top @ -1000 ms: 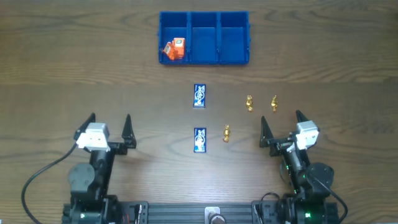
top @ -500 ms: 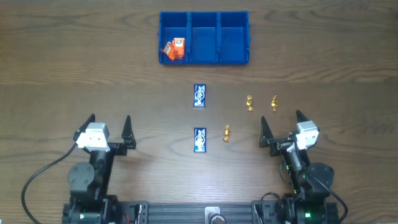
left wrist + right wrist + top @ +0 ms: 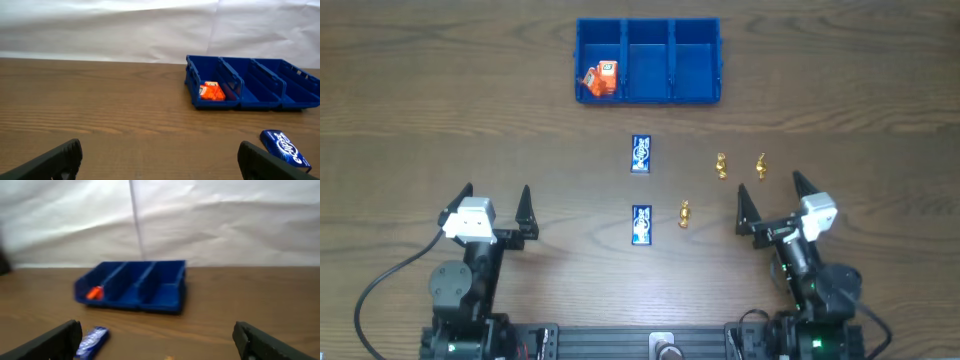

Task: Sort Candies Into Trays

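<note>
Wooden table (image 3: 420,120) carries every item. The left gripper (image 3: 497,190) sits raised near its base, jaws spread wide and empty. To the right of these jaws lie the near blue candy (image 3: 641,224) and, further ahead, the far blue candy (image 3: 641,154). The blue tray (image 3: 648,99) stands well beyond both, with orange candies (image 3: 601,78) in its left compartment. The first gold candy (image 3: 684,213) lies left of the right gripper (image 3: 770,186). The second gold candy (image 3: 721,165) and third gold candy (image 3: 760,165) lie just ahead of it. The right jaws are also spread wide and empty. The step in hand appears to be the first approach. Centre the open jaws over one candy, descend vertically and close across its narrow width. Assign each remaining kind its own compartment.
</note>
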Available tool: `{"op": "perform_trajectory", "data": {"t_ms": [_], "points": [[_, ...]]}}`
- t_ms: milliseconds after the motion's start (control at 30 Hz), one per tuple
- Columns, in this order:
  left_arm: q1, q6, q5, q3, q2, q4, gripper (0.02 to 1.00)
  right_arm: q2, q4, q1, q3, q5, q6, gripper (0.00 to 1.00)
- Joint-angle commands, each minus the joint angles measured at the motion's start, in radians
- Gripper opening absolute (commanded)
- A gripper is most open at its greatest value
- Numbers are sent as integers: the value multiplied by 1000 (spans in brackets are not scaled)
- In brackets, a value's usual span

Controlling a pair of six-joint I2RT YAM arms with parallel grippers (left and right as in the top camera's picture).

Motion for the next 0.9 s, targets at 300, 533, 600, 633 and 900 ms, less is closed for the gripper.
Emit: {"op": "perform_trajectory", "data": {"t_ms": [300,533,600,633,900], "points": [[6,10,18,-16,-7,-40,998,831,-780,93,955,-277,32,998],[6,10,18,-16,-7,-40,998,1188,-1183,335,1279,-143,87,998],[6,10,18,-16,-7,-40,998,1265,-1235,417,1285,-25,168,998],[6,10,18,-16,-7,-40,998,1298,-1256,452,1285,23,207,998],[6,10,18,-16,-7,-40,998,1561,-1273,716,1285,157,433,998]]}}
